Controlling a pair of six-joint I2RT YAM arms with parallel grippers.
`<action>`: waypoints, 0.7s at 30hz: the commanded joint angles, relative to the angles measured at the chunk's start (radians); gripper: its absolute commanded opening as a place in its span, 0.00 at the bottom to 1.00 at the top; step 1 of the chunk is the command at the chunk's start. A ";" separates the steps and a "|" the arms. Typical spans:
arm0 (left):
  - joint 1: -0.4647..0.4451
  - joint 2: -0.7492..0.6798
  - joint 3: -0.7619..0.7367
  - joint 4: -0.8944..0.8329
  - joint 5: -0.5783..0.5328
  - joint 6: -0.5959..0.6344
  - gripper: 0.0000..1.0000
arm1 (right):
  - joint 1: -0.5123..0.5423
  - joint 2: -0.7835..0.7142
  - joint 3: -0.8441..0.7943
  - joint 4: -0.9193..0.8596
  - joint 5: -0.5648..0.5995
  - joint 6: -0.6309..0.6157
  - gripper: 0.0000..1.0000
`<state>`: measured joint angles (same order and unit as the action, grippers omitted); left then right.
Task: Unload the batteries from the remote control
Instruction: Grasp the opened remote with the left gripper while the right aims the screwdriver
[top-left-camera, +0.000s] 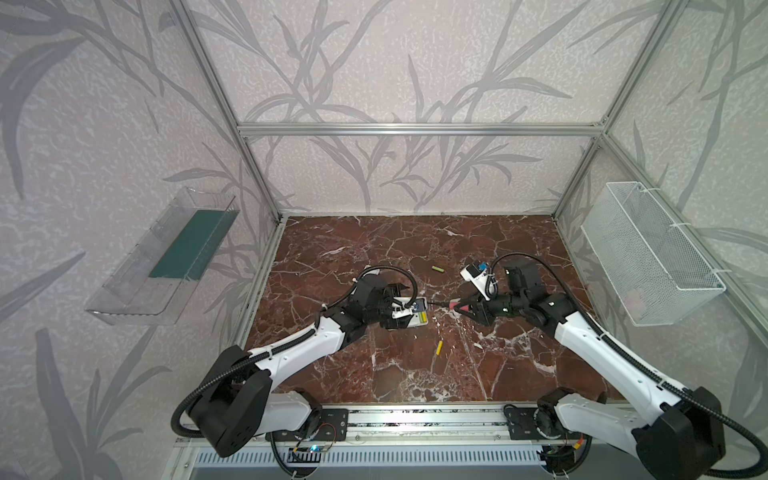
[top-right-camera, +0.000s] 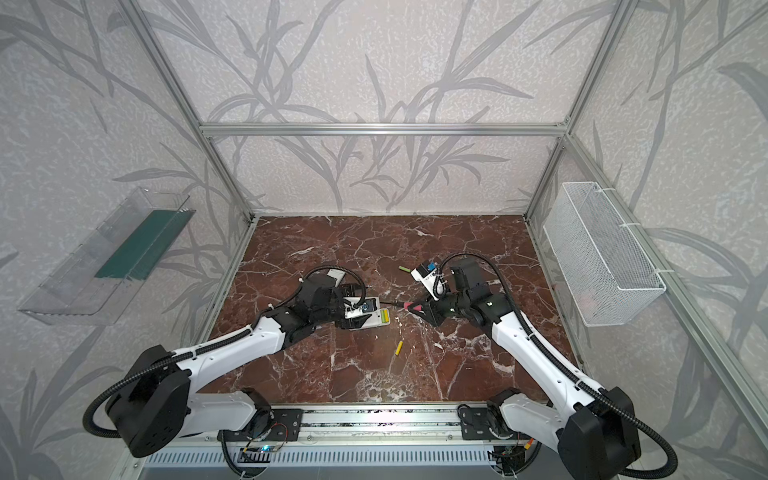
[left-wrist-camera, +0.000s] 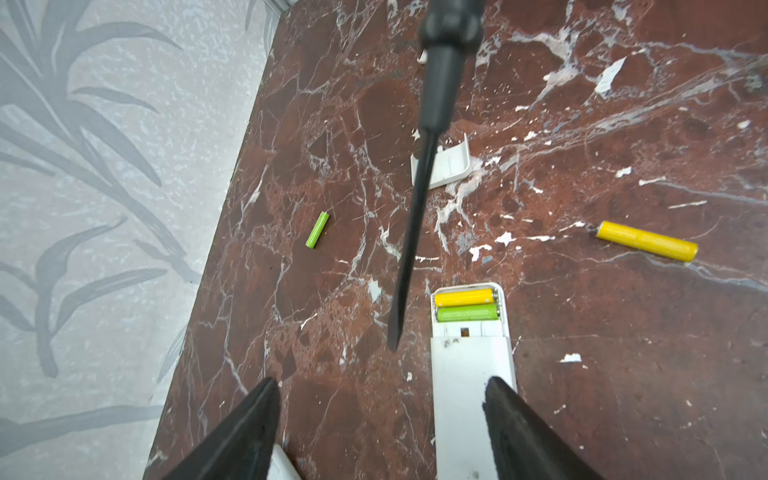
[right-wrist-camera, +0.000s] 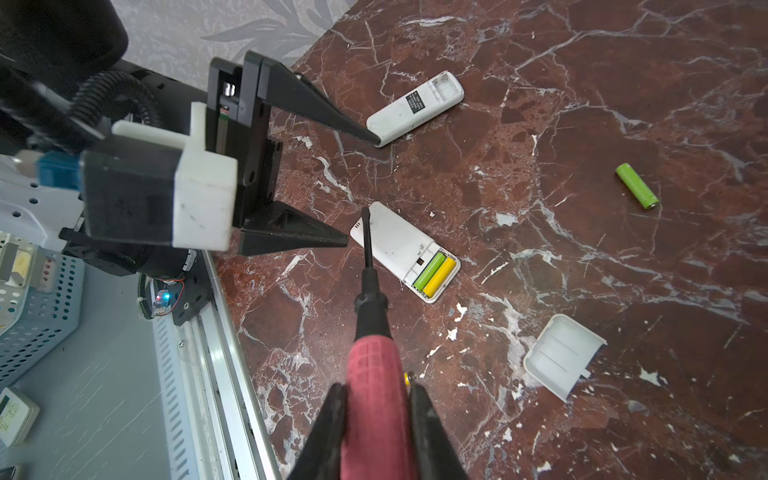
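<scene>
A white remote control (left-wrist-camera: 471, 386) lies back up on the marble, also seen in a top view (top-left-camera: 417, 319). Its compartment is open and holds two batteries, one yellow (left-wrist-camera: 464, 297) and one green (left-wrist-camera: 467, 312). A loose green battery (left-wrist-camera: 318, 230) and a loose yellow battery (left-wrist-camera: 647, 247) lie on the table. My left gripper (left-wrist-camera: 382, 380) is open over the remote and holds nothing. One of its fingers (left-wrist-camera: 511, 415) stands over the remote's edge. My right gripper (right-wrist-camera: 378, 386) is shut on a red-handled screwdriver (right-wrist-camera: 374, 365). The blade tip is by the remote's open end.
The white battery cover (right-wrist-camera: 561, 357) lies loose on the table. A second white remote (right-wrist-camera: 415, 108) with an empty compartment lies behind the left gripper. A wire basket (top-left-camera: 648, 249) hangs on the right wall. A clear tray (top-left-camera: 166, 257) hangs on the left wall.
</scene>
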<state>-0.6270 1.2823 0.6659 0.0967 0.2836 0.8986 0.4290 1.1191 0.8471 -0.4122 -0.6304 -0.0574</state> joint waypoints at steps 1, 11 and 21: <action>0.008 -0.038 -0.023 -0.003 -0.032 0.026 0.77 | -0.003 -0.029 -0.003 -0.008 0.001 -0.020 0.04; 0.011 -0.012 -0.002 -0.027 -0.108 -0.080 0.92 | 0.009 -0.054 -0.012 -0.011 0.032 0.001 0.03; 0.061 0.227 0.379 -0.466 -0.189 -0.417 0.99 | 0.078 -0.071 -0.034 -0.085 0.229 0.059 0.02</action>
<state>-0.5735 1.4765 0.9596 -0.2081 0.1307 0.6060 0.4942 1.0706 0.8265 -0.4545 -0.4774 -0.0227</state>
